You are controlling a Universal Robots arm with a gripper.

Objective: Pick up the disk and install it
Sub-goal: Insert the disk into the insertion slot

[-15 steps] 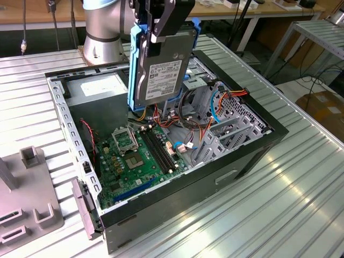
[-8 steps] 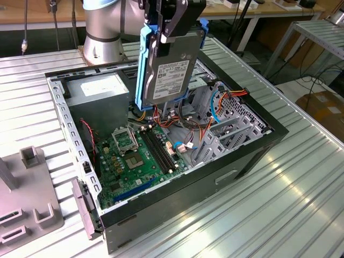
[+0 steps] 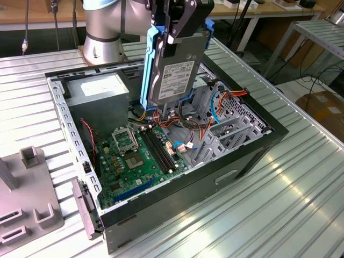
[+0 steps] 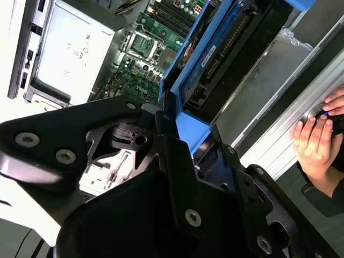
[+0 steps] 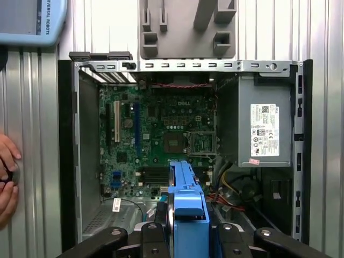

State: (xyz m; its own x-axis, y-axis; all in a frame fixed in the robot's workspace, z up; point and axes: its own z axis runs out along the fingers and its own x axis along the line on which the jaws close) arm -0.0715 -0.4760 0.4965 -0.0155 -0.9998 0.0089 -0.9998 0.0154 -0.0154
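Holding disk [image 3: 174, 72] upright above open computer case [image 3: 244, 156], gripper [image 3: 173, 33] has fingers pinched on disk top edge, at blue carrier rail. Disk hangs over case interior, apart from motherboard [image 3: 134, 156] below, near power supply [image 3: 99, 91]. Person's hand [image 4: 316, 134] rests on table [image 3: 279, 204] beside case.

A white printed label [image 3: 178, 75] is facing the exterior view on the disk [image 3: 183, 51], hanging over the open computer case [image 3: 215, 177]. A second white label [image 5: 264, 134], carrying small print and symbols, is showing on the grey power-supply box [image 5: 266, 91] in a corner of the case. White lettering is showing on the motherboard [image 5: 161, 129] and dark lettering on a light-blue panel [image 5: 32, 21] beyond the case's edge.
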